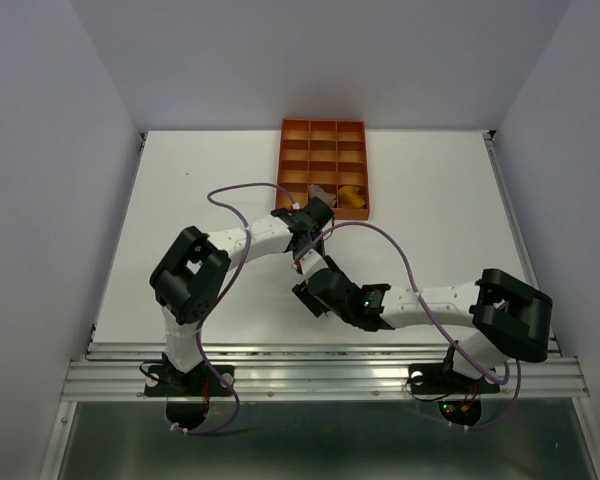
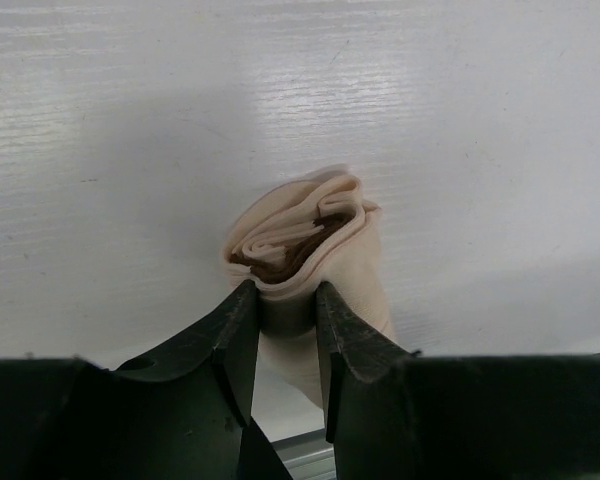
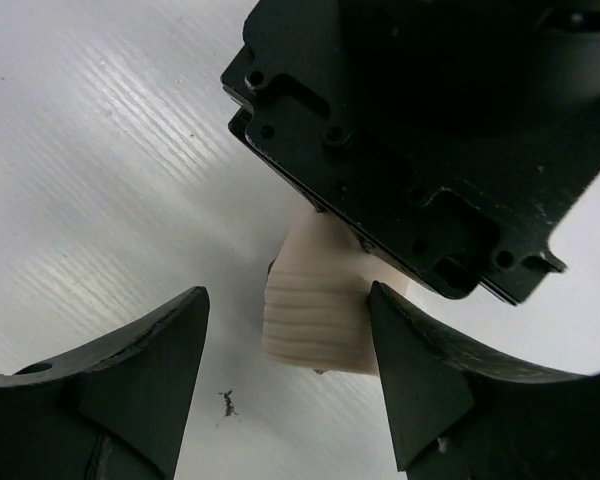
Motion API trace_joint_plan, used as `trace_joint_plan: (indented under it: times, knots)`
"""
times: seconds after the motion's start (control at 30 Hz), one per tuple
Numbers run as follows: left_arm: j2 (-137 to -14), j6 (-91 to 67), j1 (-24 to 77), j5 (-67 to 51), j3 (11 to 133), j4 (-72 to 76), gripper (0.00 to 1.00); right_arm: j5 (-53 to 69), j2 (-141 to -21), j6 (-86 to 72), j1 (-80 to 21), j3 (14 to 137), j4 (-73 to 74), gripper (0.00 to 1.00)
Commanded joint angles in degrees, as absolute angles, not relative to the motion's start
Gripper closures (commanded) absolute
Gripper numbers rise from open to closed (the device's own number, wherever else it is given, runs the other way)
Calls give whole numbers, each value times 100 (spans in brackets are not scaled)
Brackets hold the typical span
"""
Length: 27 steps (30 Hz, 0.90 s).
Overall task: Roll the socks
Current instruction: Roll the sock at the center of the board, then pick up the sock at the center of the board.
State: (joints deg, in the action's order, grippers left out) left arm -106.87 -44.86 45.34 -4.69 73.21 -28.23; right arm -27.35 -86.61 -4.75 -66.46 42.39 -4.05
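Note:
A cream sock (image 2: 300,232) is rolled into a bundle with brown showing in its folds. My left gripper (image 2: 285,298) is shut on it above the white table. In the right wrist view the sock's ribbed cream cuff (image 3: 315,322) hangs below the left gripper's black body (image 3: 430,130). My right gripper (image 3: 288,305) is open around that cuff, which lies against the right-hand finger (image 3: 420,370) and stands apart from the left-hand one. In the top view both grippers meet mid-table, the left gripper (image 1: 315,222) just beyond the right gripper (image 1: 312,287). A mustard-yellow sock (image 1: 352,197) and a taupe sock (image 1: 323,192) sit in tray cells.
The orange gridded tray (image 1: 323,140) stands at the back centre of the white table (image 1: 430,200), just beyond the left gripper. Purple cables loop over both arms. A metal rail (image 1: 320,375) runs along the near edge by the arm bases.

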Motion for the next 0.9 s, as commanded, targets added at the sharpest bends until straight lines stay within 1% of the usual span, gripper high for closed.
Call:
trace_joint_plan:
  times: [0.0, 0.13, 0.33, 0.53, 0.57, 0.67, 0.7, 0.77, 0.8, 0.83, 0.87]
  knots:
    - [-10890, -4474, 4649, -457, 7339, -3261, 63, -3120, -8868, -510, -6688, 4544, -387, 30]
    - [-10855, -4482, 4649, -404, 7365, -3313, 63, -3155, -9219, -536, -6688, 4693, -141, 30]
    - [-10890, -4465, 4649, -413, 7444, -3401, 63, -3182, -9632, -580, -6688, 4729, 174, 36]
    - [-10854, -4377, 4632, -440, 7593, -3515, 62, -3296, -9975, -940, -6688, 4904, 482, 39]
    - [-10837, -4368, 4623, -413, 7620, -3542, 62, -3270, -10019, -1001, -6688, 4930, 527, 42]
    - [-10793, -4324, 4597, -431, 7629, -3542, 62, -3304, -10195, -1168, -6688, 4974, 615, 53]
    - [-10784, -4316, 4579, -431, 7629, -3559, 62, -3339, -10256, -1239, -6688, 4992, 659, 55]
    - [-10749, -4289, 4544, -448, 7638, -3577, 62, -3375, -10406, -1335, -6688, 5071, 773, 68]
    - [-10732, -4280, 4544, -457, 7629, -3577, 61, -3366, -10450, -1371, -6688, 5089, 800, 77]
    - [-10714, -4254, 4509, -474, 7620, -3568, 60, -3392, -10537, -1415, -6688, 5098, 800, 91]
    - [-10688, -4245, 4509, -483, 7611, -3560, 60, -3427, -10538, -1415, -6688, 5106, 809, 96]
